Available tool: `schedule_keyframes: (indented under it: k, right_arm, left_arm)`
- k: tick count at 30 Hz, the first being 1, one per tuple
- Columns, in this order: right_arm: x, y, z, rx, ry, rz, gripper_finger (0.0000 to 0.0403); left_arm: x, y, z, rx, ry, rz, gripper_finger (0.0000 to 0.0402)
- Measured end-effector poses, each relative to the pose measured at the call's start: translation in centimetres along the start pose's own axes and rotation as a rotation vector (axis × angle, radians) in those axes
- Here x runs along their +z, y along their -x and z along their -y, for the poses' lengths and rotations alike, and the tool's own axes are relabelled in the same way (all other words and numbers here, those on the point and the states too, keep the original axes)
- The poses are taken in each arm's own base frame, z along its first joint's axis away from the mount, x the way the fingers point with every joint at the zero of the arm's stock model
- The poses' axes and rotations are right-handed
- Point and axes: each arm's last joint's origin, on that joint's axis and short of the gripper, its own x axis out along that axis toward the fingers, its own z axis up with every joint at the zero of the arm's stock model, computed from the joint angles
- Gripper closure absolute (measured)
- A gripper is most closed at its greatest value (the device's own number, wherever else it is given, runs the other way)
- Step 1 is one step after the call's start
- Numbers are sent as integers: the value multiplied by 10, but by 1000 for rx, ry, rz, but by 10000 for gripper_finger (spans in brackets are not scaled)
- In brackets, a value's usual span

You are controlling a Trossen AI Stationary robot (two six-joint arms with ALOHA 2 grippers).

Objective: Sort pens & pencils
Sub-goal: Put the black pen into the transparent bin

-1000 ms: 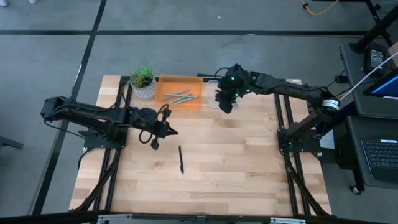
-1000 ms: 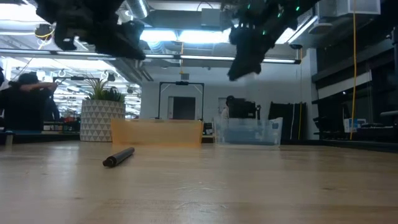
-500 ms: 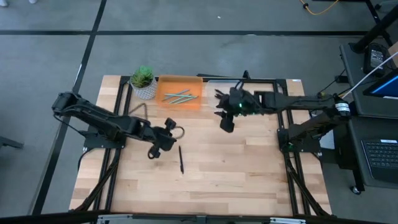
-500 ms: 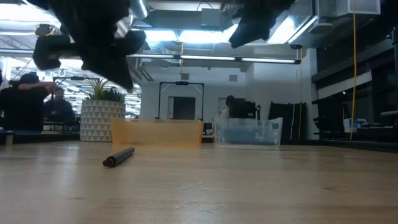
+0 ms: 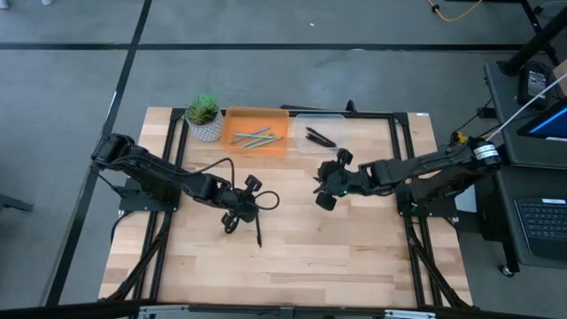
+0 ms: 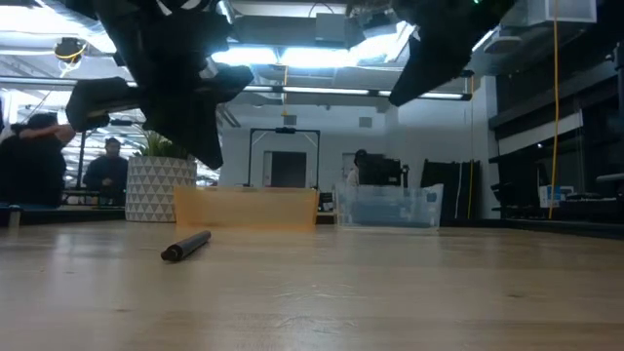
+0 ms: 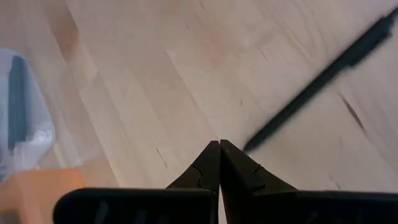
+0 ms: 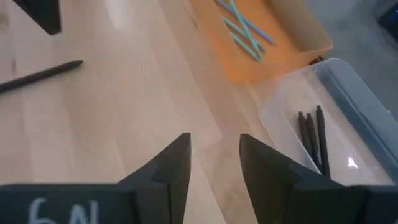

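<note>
Both arms have swung toward mid-table since a second ago: my left gripper (image 5: 232,221) has come forward to just beside the loose pen, and my right gripper (image 5: 324,190) has pulled back from the bins to the bare wood.

Left jaws are pressed tight together, holding nothing; in the left wrist view the closed tips (image 7: 219,163) sit just short of one end of the thin black pen (image 7: 317,81), near it but apart. That arm reaches low across the light wooden table (image 5: 354,257) from its left edge.

Right jaws stand partly open and empty, with plain wood between the fingers (image 8: 173,165). That arm stretches in from the right edge, hovering well apart from the pen.

From above I see the black pen (image 5: 258,228) lying alone near the table's middle, the orange tray (image 5: 232,125) with light blue-grey pencils (image 5: 255,136), the clear plastic bin (image 5: 340,125) with dark pens (image 5: 319,136), and a small potted plant (image 5: 205,118) beside the tray.

Only the level view shows both grippers raised off the wood above the lying pen (image 6: 186,246), and people (image 6: 39,161) in the room behind. Only the right wrist view separates three dark pens (image 8: 311,135) in the bin.
</note>
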Motion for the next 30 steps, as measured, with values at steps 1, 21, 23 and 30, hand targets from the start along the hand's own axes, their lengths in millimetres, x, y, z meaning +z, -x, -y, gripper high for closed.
schedule_keyframes:
  k: [1, 21, 23, 30]
  right_arm:
    - [-3, -1, -1, -11, 1, 1, 264]
    - [-9, -1, -11, 6, -11, 54, 264]
    - [-9, -1, -11, 8, -13, 57, 264]
    - [-8, -1, -12, 9, -14, 59, 264]
  left_arm:
    - [1, 0, 0, 3, 4, 9, 401]
    - [-4, 0, -1, 88, 51, -70, 316]
    - [-3, 0, -2, 86, 48, -62, 300]
    - [-2, -9, 7, -42, -91, -52, 291]
